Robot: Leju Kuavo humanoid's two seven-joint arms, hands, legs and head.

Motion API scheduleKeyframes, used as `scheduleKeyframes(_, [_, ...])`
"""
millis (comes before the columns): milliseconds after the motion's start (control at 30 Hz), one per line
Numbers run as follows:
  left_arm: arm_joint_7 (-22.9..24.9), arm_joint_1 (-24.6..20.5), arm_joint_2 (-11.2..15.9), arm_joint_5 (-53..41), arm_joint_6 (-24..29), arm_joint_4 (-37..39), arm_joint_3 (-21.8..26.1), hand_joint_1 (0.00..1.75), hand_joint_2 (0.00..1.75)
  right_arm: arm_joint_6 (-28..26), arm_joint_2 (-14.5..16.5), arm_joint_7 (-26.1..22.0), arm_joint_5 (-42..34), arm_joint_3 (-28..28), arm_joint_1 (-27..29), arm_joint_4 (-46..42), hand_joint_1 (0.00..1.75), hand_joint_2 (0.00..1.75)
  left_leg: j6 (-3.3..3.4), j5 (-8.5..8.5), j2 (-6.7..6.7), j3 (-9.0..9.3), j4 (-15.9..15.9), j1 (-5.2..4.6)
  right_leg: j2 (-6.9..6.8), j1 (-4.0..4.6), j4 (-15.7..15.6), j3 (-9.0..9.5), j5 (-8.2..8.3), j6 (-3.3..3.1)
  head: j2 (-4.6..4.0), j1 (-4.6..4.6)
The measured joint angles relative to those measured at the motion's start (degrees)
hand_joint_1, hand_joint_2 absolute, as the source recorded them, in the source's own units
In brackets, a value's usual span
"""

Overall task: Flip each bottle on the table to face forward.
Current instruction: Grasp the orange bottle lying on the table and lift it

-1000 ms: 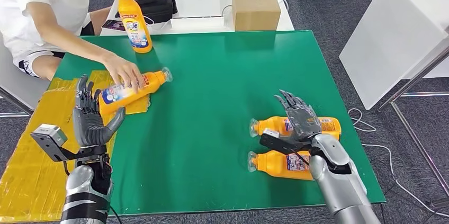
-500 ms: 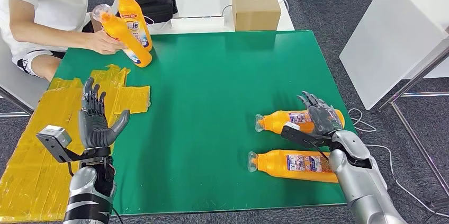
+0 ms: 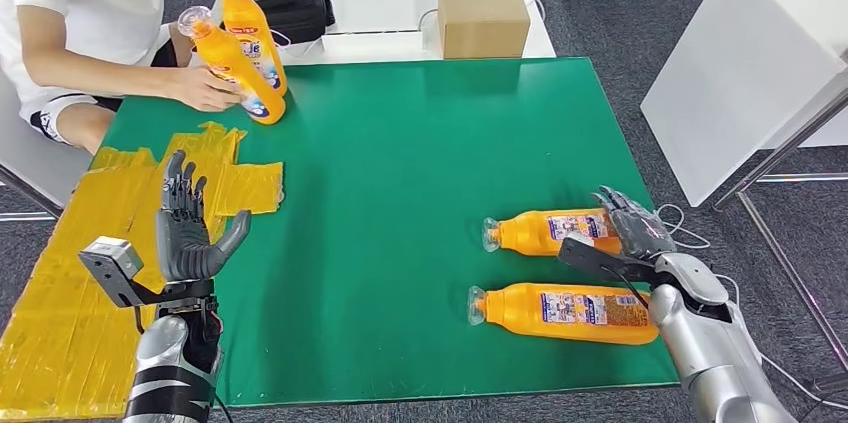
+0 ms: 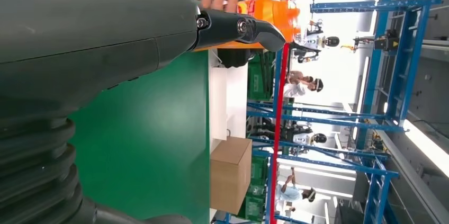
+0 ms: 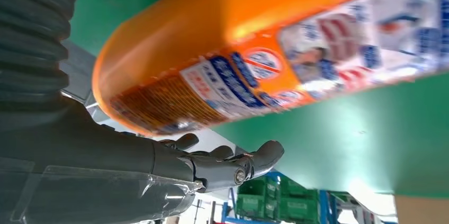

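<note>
Green table [image 3: 400,143] across most of the head view, with a patch of yellow tape [image 3: 90,243] over its near left corner. White side table [image 3: 400,3] beyond the far edge, carrying a cardboard box [image 3: 483,15] and a black bag [image 3: 295,5]. Seated at the far left, a person in a white shirt [image 3: 80,13], one hand [image 3: 205,88] around a tilted orange bottle [image 3: 228,63] whose base rests on the table just beside an upright orange bottle [image 3: 252,31].

Near the right edge of the table, two more orange bottles lying flat, caps toward the left: the farther lying bottle [image 3: 550,230] and, close in front of it, the nearer lying bottle [image 3: 565,311], labels facing up.

Left robot hand [image 3: 185,233] raised above the yellow tape, palm upright, fingers straight and apart, thumb out to the side, nothing in it. Right robot hand [image 3: 632,228] at the base end of the farther lying bottle, fingers spread over that end; from the right wrist view, bottle base close above the slightly curled fingers [image 5: 233,163], thumb side hidden, so cannot tell whether grasped or merely touched.
</note>
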Motion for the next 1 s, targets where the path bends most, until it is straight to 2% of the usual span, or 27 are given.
scheduleKeyframes(367, [-0.14,-0.10,0.00,0.13,-0.13,0.26,-0.28,0.00,1.75,1.54,-0.91,1.62,2.35,0.14,-1.62,2.87,0.00,1.75,0.01,0.00,0.00,0.02,0.00,0.00,0.00,0.00,0.00,0.01,0.00,0.00,0.00,0.00])
scheduleKeyframes(400, [-0.17,-0.19,-0.01,0.18,-0.13,0.43,-0.44,0.00,1.75,1.35,-1.14,2.60,3.65,0.30,-2.52,4.39,0.21,1.75,0.01,0.01,0.00,0.03,0.00,0.00,0.01,0.00,0.00,0.02,0.00,0.00,0.00,0.01])
scheduleKeyframes(500, [-0.22,-0.59,-0.24,0.26,-0.01,0.83,-1.01,0.00,1.75,-2.43,-0.57,5.60,8.85,1.06,-6.21,11.70,1.37,1.75,0.02,0.01,0.08,0.13,0.00,0.00,0.02,0.00,-0.01,0.13,0.02,0.02,0.00,0.01])
scheduleKeyframes(533, [-0.23,-0.65,-0.31,0.26,0.04,0.84,-1.14,0.00,1.75,-3.53,-0.08,5.89,9.91,1.31,-6.92,13.34,1.57,1.75,0.02,0.00,0.12,0.17,0.00,0.00,0.04,0.00,-0.01,0.16,0.02,0.02,0.00,0.00])
scheduleKeyframes(633, [-0.24,-0.67,-0.32,0.30,0.07,0.84,-1.38,0.00,1.75,-4.45,0.95,5.62,11.45,1.91,-7.85,15.16,1.66,1.75,0.02,0.00,0.19,0.30,0.00,0.02,0.13,0.01,-0.01,0.24,0.02,0.02,0.00,0.00])
scheduleKeyframes(1000, [-0.24,-0.77,-0.43,0.41,0.07,0.86,-1.46,0.00,1.75,-5.22,2.79,5.44,12.98,2.93,-9.81,18.00,1.66,1.75,0.02,-0.02,0.27,0.60,-0.01,0.06,0.26,0.03,-0.02,0.50,0.02,0.02,0.00,0.01])
